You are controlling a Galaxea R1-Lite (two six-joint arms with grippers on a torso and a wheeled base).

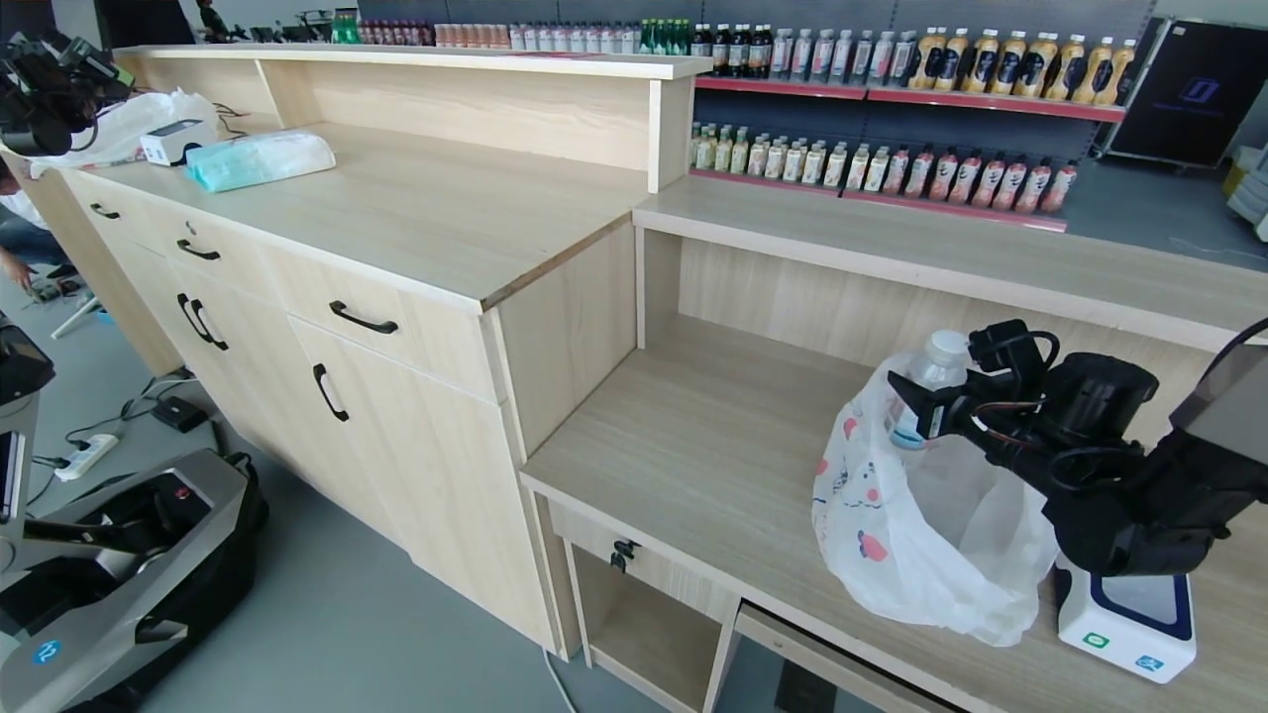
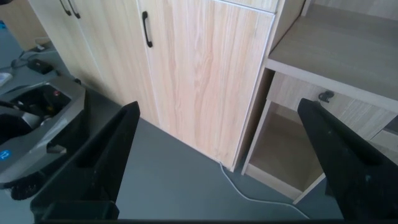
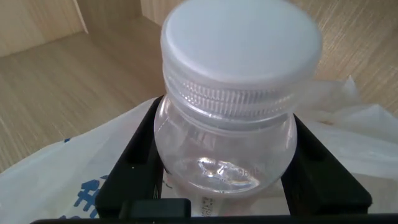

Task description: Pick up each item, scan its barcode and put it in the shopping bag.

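Wooden counter (image 1: 693, 446), lower level; white printed shopping bag (image 1: 921, 535) standing on it, mouth open; right gripper (image 3: 227, 180) clamped on the neck of a clear, white-capped bottle (image 1: 926, 381), upright at the bag's mouth; left gripper (image 2: 217, 155) spread wide, empty, above the floor; scanner (image 1: 1124, 624) just beside the bag

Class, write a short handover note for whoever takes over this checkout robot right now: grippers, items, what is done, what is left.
Right gripper: shut on the bottle, held over the mouth of the shopping bag on the lower counter, beside the scanner.
Left gripper: open, empty, held high in front of the cabinet doors.
Done: bottle picked up; whether it was scanned cannot be told.
To do: release the bottle into the bag; the teal pack on the upper counter looks untouched.
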